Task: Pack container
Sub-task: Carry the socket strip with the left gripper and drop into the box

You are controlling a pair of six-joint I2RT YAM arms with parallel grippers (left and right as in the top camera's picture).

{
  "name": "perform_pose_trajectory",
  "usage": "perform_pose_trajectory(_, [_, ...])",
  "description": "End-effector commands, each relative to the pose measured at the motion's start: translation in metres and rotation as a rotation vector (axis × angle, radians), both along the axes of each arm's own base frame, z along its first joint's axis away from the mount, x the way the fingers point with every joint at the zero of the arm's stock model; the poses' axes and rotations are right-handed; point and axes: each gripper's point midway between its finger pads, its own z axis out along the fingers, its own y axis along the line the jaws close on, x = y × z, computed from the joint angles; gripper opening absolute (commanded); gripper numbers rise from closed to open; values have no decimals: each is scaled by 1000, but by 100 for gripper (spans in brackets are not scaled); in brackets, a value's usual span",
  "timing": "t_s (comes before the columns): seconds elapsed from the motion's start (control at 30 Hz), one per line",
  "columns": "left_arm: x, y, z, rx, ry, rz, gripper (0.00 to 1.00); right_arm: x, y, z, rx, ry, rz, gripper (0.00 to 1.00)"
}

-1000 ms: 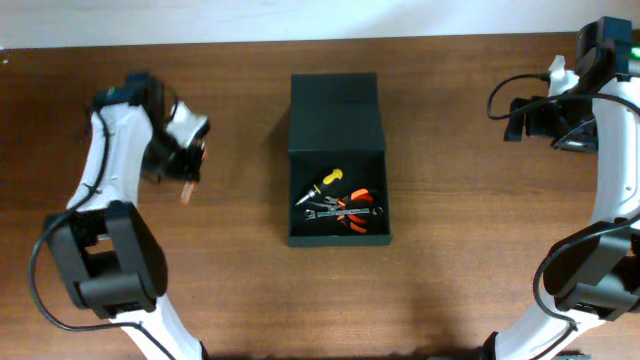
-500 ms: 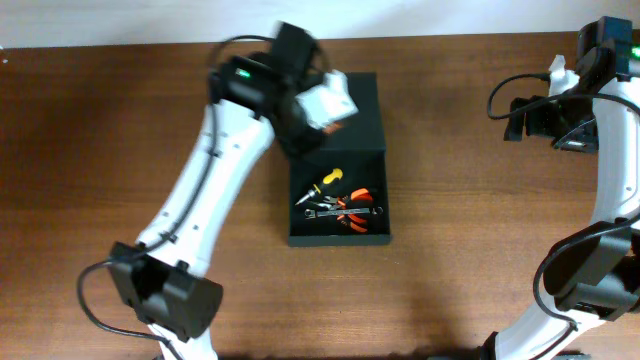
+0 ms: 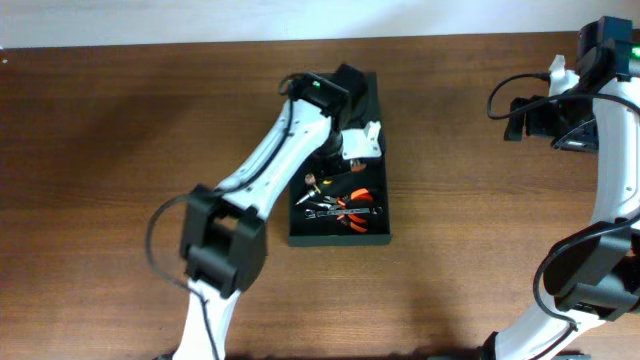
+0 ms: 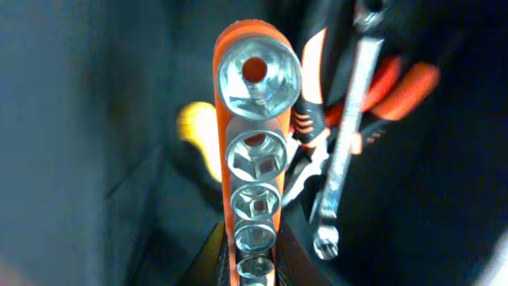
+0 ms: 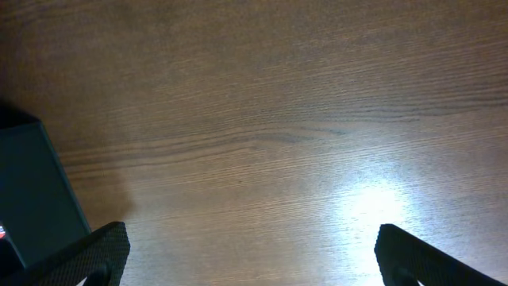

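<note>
The left arm has swung in from the left side of the table, and the left gripper [image 3: 352, 142] now hangs over the open box [image 3: 340, 237]. Its jaws are clamped on an orange socket rail [image 4: 252, 159], whose long axis runs straight out from them. The box floor lies directly below, and the wrench [image 4: 346, 135] there runs nearly parallel to the rail, with pliers [image 4: 401, 83] just past it. The right gripper [image 5: 252, 254] is spread open and empty, well off to the side over bare table [image 5: 278, 119]. Lowering the rail falls to the left arm.
</note>
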Motion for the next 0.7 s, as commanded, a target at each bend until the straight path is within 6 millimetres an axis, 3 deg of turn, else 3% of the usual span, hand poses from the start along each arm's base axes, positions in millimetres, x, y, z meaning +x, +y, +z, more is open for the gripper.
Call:
perform_pose_trajectory(0.0, [0, 3, -20, 25, 37, -18, 2, 1, 3, 0, 9, -3, 4, 99])
perform_pose_trajectory(0.17, [-1, 4, -32, 41, 62, -16, 2, 1, 3, 1, 9, -3, 4, 99])
perform_pose_trajectory(0.2, [-1, 4, -32, 41, 62, -16, 8, 1, 3, 1, 9, -3, 4, 99])
perform_pose_trajectory(0.27, [-1, 4, -32, 41, 62, -16, 33, 1, 3, 1, 9, -3, 4, 99])
perform_pose_trajectory(0.33, [-3, 5, -32, 45, 68, -16, 47, 1, 3, 0, 9, -3, 4, 99])
perform_pose_trajectory(0.43, [-4, 6, -30, 48, 71, -15, 76, 1, 3, 1, 9, -4, 4, 99])
perform_pose_trajectory(0.5, [0, 7, -23, 53, 44, 13, 86, 1, 3, 1, 9, -3, 4, 99])
perform_pose_trajectory(0.57, [7, 11, -3, 63, -22, 42, 87, 1, 3, 1, 9, -3, 4, 99])
perform_pose_trajectory(0.6, [12, 15, 9, 73, -62, 63, 98, 1, 4, 1, 11, -4, 5, 99])
perform_pose_trajectory(0.67, [18, 22, 30, 78, -129, 99, 99, 2, 9, 1, 39, -12, 15, 99])
